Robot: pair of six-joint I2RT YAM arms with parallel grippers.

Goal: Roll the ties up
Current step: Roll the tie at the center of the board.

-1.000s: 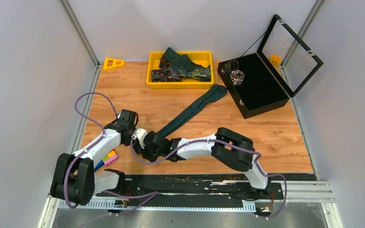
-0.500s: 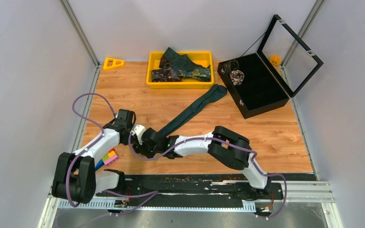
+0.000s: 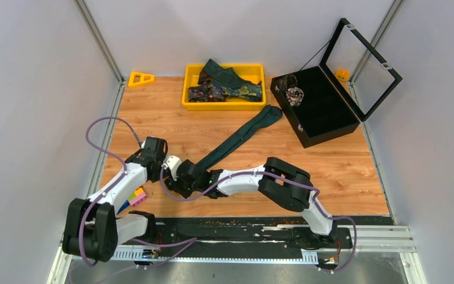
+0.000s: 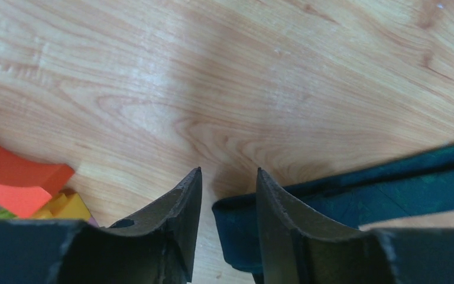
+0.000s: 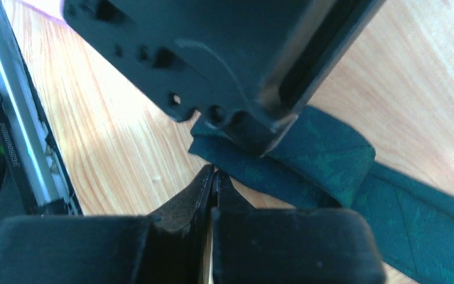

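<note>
A dark teal-green tie (image 3: 239, 135) lies diagonally on the wooden table, its wide end near the black case and its narrow end near my two grippers. My left gripper (image 3: 164, 168) is open, and the tie's narrow folded end (image 4: 239, 228) lies on the table between and under its fingertips (image 4: 190, 195). My right gripper (image 3: 178, 178) is shut, its tips (image 5: 213, 173) touching the edge of the folded tie (image 5: 325, 155), with the left gripper's body right above. More ties (image 3: 224, 84), teal and patterned, lie piled in the yellow tray (image 3: 190, 104).
A black case (image 3: 325, 115) with its clear lid open stands at the back right, with a rolled patterned tie (image 3: 294, 93) inside. A yellow triangle piece (image 3: 140, 78) lies at the back left. Coloured blocks (image 3: 135, 196) sit by the left arm, also in the left wrist view (image 4: 12, 177).
My right gripper has moved slightly away from me, closer to the left gripper. The left wrist has shifted a little to the left. The tie has stayed in place.
</note>
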